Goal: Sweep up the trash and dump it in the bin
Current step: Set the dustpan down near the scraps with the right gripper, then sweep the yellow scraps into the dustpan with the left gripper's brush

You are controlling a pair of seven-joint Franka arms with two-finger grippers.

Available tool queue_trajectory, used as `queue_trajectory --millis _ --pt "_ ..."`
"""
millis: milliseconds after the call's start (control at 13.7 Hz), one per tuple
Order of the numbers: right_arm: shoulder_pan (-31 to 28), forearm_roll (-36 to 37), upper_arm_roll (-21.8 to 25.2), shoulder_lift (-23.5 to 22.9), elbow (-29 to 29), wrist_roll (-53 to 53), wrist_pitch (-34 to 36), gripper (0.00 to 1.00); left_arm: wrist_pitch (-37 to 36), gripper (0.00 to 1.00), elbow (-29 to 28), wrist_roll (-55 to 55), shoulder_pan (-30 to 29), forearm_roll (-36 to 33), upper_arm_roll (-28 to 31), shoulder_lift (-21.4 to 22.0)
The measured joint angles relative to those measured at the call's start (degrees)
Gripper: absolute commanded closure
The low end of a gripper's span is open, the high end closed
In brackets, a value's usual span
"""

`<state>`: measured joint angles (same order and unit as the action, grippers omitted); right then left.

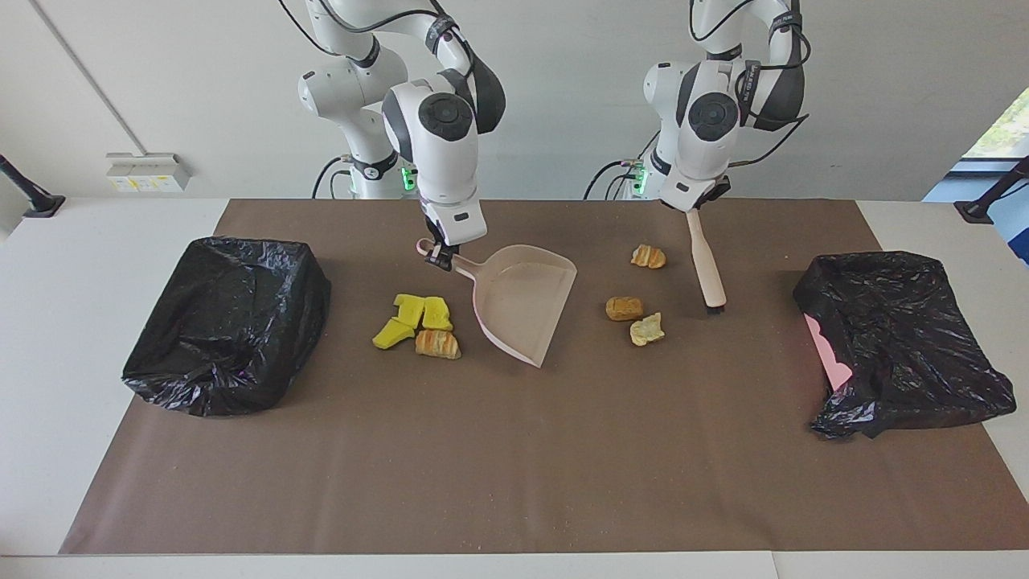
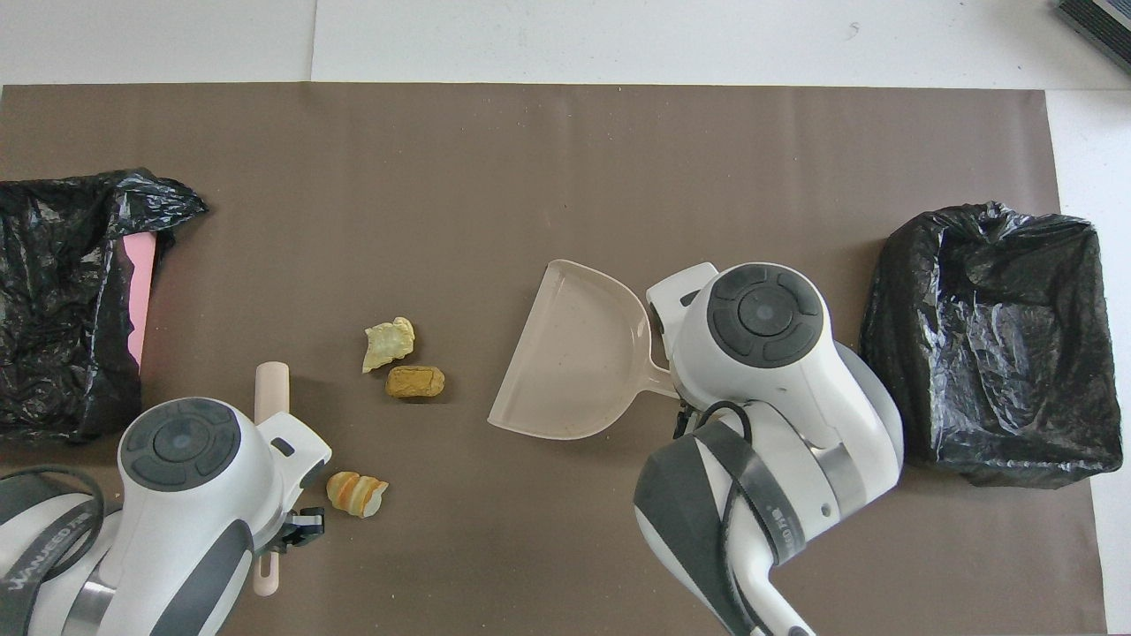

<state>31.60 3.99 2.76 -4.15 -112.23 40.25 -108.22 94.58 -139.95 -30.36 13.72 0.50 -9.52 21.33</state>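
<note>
Dustpan edge apparently just beside scraps

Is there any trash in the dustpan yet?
No, the dustpan is bare inside; the yellow chunks and bread pieces lie on the mat beside it.

Pink dustpan beside three scraps; brush nearby; black bags at both table ends.

A pale pink plastic dustpan is showing a plain, unpatterned pan, while the light wooden brush is ending in dark bristles. Three bright yellow spongy chunks are lying beside golden-brown pastry pieces on a brown paper mat covering the white tabletop. Two glossy black bin bags are gleaming, one showing a pink edge.
</note>
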Motion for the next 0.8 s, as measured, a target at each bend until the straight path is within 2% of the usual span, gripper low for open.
queue_trajectory --millis 219,511,803 --pt "2.6 2.6 -0.1 -0.8 -2.3 -0.2 -2.7 1.0 -0.1 1.0 -1.6 -13.2 1.1 7.1 0.0 1.3" --pt "4.3 4.6 -0.1 -3.5 -3.7 -0.2 -6.6 1.0 3.4 1.0 -5.6 -29.0 8.4 14.6 -0.1 1.3" --pt "4.3 4.6 -0.1 -4.3 -3.7 -0.2 -7.8 1.0 8.6 1.0 -6.4 -34.2 10.0 19.3 -0.2 1.2"
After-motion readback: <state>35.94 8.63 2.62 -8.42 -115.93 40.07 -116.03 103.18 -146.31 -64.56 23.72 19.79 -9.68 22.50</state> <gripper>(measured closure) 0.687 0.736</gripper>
